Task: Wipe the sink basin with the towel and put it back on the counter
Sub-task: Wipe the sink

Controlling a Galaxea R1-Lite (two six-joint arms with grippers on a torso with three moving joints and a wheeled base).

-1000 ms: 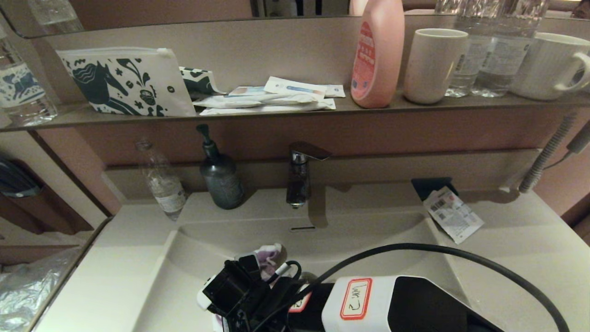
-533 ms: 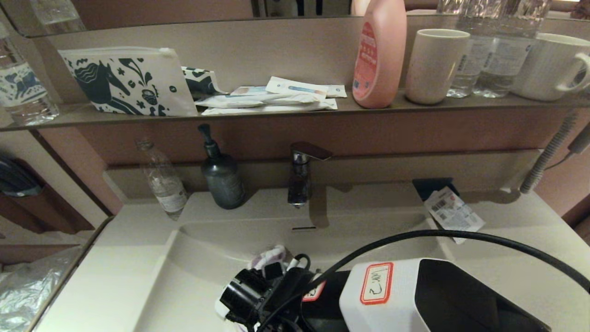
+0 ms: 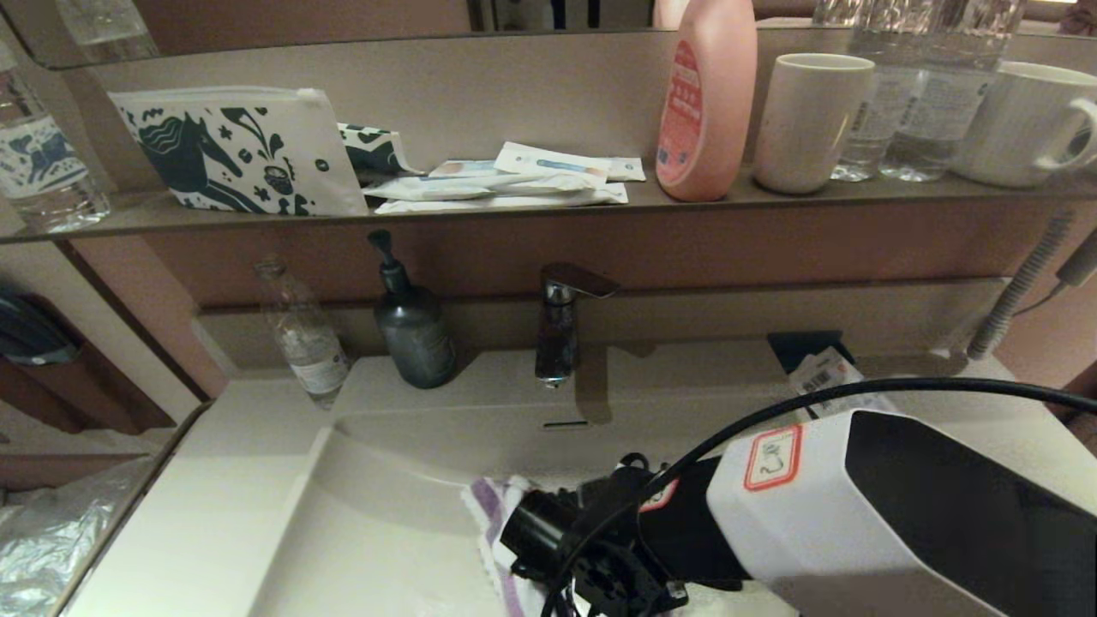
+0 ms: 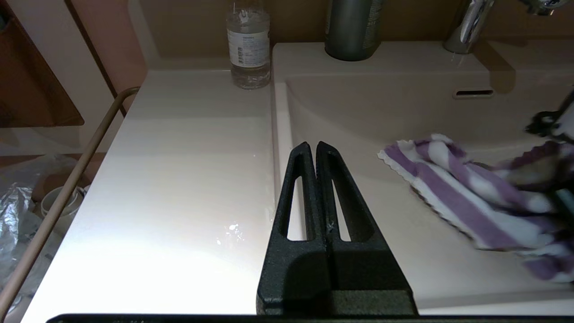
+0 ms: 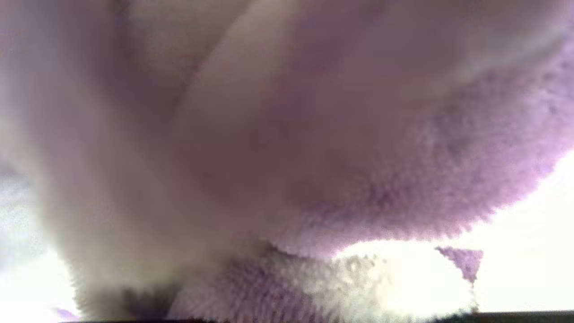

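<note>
Setting: bathroom vanity, with a cream-white table (image 3: 214, 514) formed in one piece with the sink basin (image 3: 386, 480), and a dark shelf (image 3: 514, 210) running along the wall above.
Shelf items: a white pouch with dark horse print (image 3: 236, 150), flat sachets (image 3: 506, 180), a pink bottle (image 3: 704, 98), a plain cup (image 3: 810, 120), a clear water bottle (image 3: 904, 94) and a white mug (image 3: 1024, 124).
Back ledge: a chrome faucet (image 3: 561, 326) stands above the slot overflow (image 3: 566, 424); a dark pump bottle (image 3: 411, 326) sits to its left, and a small clear bottle (image 3: 302, 338) further left.
Right side of table: a small packet (image 3: 827, 373), partly hidden behind the right arm's cable.
Towel: the purple and white striped towel (image 4: 471, 197) lies inside the basin, spread on the floor toward its right half, its scalloped edge toward the left.
Right hand: the right hand (image 3: 591, 566) is down in the basin on the towel; the wrist view is filled by terry cloth (image 5: 358, 179), and whether the fingers are pinching it cannot be told.
Left hand: the left hand (image 4: 316, 148) hovers over the basin's left rim, fingers pressed together, holding nothing, well apart from the towel.
Left edge: a metal rail (image 4: 63, 197) runs beside the table.
</note>
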